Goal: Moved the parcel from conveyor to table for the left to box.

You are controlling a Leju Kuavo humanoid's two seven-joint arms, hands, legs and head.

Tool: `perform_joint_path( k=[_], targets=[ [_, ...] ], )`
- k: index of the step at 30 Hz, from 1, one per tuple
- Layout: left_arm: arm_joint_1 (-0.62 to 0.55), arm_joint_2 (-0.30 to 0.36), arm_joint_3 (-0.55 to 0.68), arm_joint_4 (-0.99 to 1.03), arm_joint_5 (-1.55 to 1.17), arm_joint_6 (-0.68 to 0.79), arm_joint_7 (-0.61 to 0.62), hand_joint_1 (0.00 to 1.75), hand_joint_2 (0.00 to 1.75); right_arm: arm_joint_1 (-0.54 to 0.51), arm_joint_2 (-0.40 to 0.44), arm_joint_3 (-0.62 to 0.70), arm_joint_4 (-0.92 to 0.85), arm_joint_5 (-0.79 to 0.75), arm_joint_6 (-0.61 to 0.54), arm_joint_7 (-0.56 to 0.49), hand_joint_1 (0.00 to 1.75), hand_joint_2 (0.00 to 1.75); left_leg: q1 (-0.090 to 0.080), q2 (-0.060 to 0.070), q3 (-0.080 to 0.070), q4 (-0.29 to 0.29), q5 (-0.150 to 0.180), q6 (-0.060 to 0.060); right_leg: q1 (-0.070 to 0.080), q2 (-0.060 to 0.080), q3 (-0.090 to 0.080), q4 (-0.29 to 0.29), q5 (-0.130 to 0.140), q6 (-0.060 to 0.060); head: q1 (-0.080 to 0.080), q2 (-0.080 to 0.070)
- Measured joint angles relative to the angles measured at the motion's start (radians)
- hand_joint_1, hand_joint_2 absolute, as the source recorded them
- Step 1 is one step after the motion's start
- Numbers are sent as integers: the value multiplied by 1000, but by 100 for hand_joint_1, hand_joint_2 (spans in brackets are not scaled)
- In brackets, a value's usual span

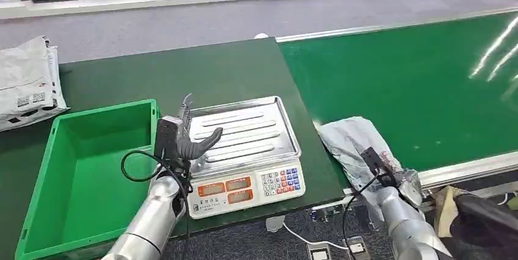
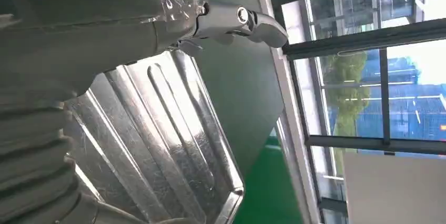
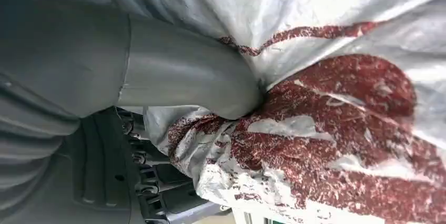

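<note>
Lower right, the right hand (image 1: 391, 171) grips the crinkled grey plastic parcel (image 1: 354, 141), which may slip; left hand (image 1: 195, 144) fingers spread, empty.

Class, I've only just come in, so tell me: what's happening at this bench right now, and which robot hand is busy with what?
The right robot hand is pressed into a grey parcel with red print, which lies at the near edge of the green conveyor beside the table. The left robot hand hovers with fingers spread over the steel tray of the weighing scale, holding nothing. A green crate sits empty to the left of the scale, and more grey parcels are stacked at the table's far left.
</note>
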Motion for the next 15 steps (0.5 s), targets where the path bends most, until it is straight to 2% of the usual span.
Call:
perform_joint_path(
  k=[6, 10, 13, 15],
  targets=[
    [6, 8, 0, -6, 0, 0, 1, 0, 175, -2, -4, 0, -1, -17, -19, -11, 175, 175, -1, 1, -4, 0, 3, 1, -1, 0, -4, 0, 2, 1, 0, 0],
    [14, 11, 0, -18, 0, 7, 2, 0, 175, -1, -4, 0, -15, -84, -113, -62, 175, 175, -4, 1, -7, 0, 4, 2, -4, 1, -6, 1, 4, 2, 0, 0],
    [23, 14, 0, -33, -1, 13, 6, 0, 175, 18, 3, 0, -81, -208, -168, -125, 175, 175, -7, 6, -11, -1, 5, 2, -7, 6, -12, 3, 6, 3, 0, 0],
    [24, 16, 0, -37, -2, 13, 8, 0, 175, 50, 10, 27, -190, -311, -195, -162, 175, 175, -13, 8, -17, -1, 8, 5, -13, 8, -23, 8, 8, 4, 0, 0]
  ],
)
